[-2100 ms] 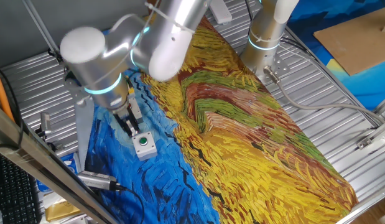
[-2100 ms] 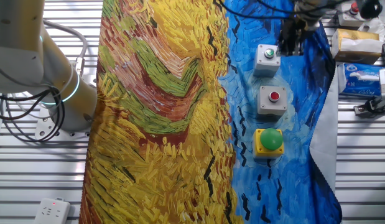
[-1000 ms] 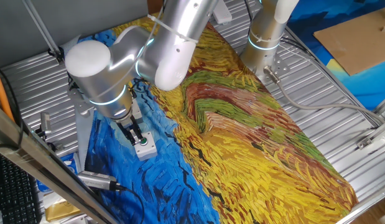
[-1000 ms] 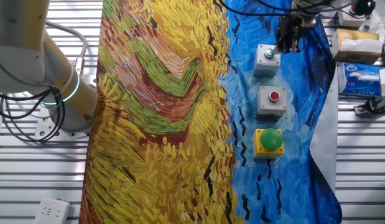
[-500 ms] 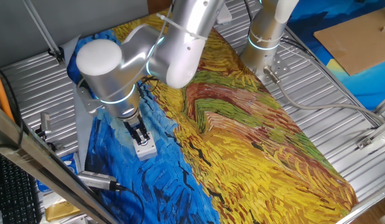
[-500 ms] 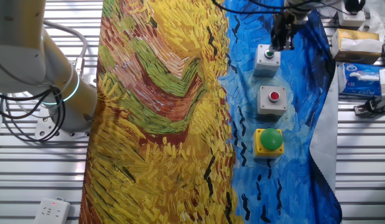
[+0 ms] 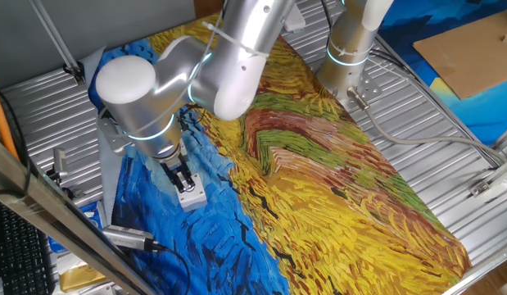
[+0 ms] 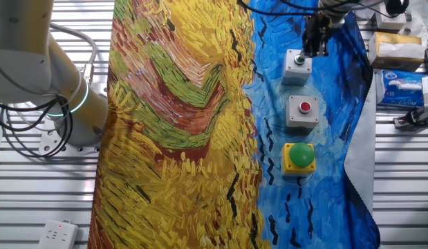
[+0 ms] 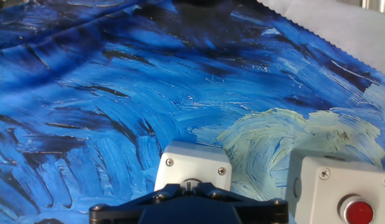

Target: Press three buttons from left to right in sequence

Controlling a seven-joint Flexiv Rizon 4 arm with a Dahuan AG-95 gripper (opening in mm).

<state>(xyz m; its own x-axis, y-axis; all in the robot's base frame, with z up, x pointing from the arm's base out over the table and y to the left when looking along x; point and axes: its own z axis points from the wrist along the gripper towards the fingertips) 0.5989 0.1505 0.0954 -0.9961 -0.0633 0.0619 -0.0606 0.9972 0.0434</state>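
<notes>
Pressing down onto the small-green-button box [image 8: 297, 64], the gripper [image 8: 314, 50] stands upright over its cap, as suits a straight push; its fingers are together. That box sits at the row's end, beside the red-button box [image 8: 303, 111] and beyond the yellow box [image 8: 299, 157], with the painted cloth's [image 8: 179, 124] edge near.

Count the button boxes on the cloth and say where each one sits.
3, in a row on the blue part of the cloth: the yellow box nearest, the red-button box in the middle, the green-button box farthest, under the end effector. None looks hidden.
</notes>
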